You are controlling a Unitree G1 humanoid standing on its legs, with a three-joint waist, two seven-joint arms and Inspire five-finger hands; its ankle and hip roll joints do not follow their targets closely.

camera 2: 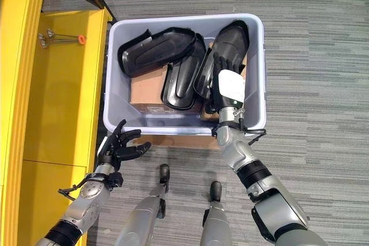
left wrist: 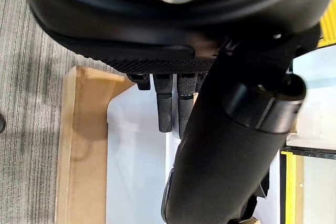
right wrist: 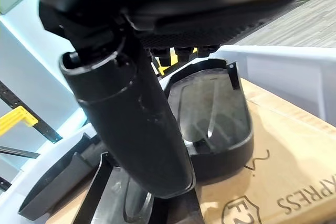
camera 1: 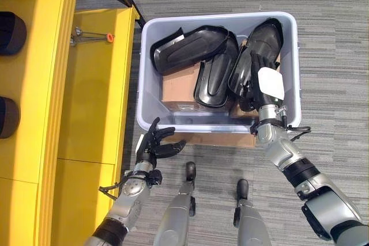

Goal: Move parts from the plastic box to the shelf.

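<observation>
Three black parts [camera 1: 193, 47] and a cardboard box [camera 1: 180, 87] in the plastic box [camera 1: 291, 56]. Right robot hand [camera 1: 262, 82] lies flat-fingered on the right-side part. Left robot hand [camera 1: 154, 145] is loosely spread and empty at the box's near-left corner.

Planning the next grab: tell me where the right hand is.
In the left eye view, the right hand is inside the grey plastic box, at its right side, over the rightmost black part.

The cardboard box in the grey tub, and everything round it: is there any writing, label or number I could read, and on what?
Cardboard box: dark print and a logo at the edge of the right wrist view, with the word "EXPRESS" readable.
Black parts: no lettering to be seen.
Plastic box: none to be seen.
Yellow shelf: none to be seen.
</observation>
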